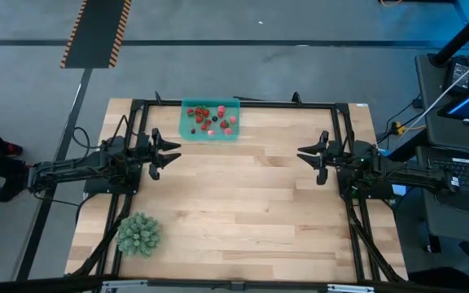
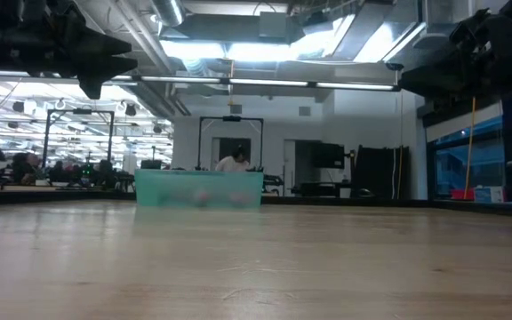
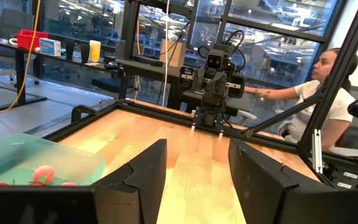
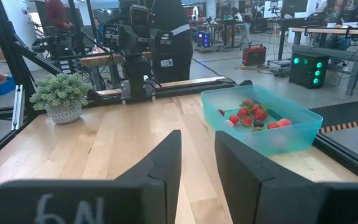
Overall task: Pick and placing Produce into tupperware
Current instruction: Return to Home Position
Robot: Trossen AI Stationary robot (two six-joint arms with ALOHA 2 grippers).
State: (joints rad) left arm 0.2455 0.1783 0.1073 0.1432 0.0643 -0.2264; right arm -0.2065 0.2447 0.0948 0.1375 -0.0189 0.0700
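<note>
High view, left gripper (image 1: 172,155) empty, fingers spread, over the table (image 1: 243,203) at its left side, right gripper (image 1: 304,155) likewise spread opposite, tiny red and pink fruits (image 1: 210,120) clustered inside the shallow translucent teal container (image 1: 187,131) at the table's edge.

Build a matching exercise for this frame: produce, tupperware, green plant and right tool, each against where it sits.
Column one:
1. Produce
2. tupperware
3. green plant
4. right tool

Column two:
a) near a corner of the table, apart from the rest
b) open, raised over bare wood on the right side
c) inside the tupperware
d) at the table's edge, holding fruit

Pairs: 1c, 2d, 3a, 4b
</note>
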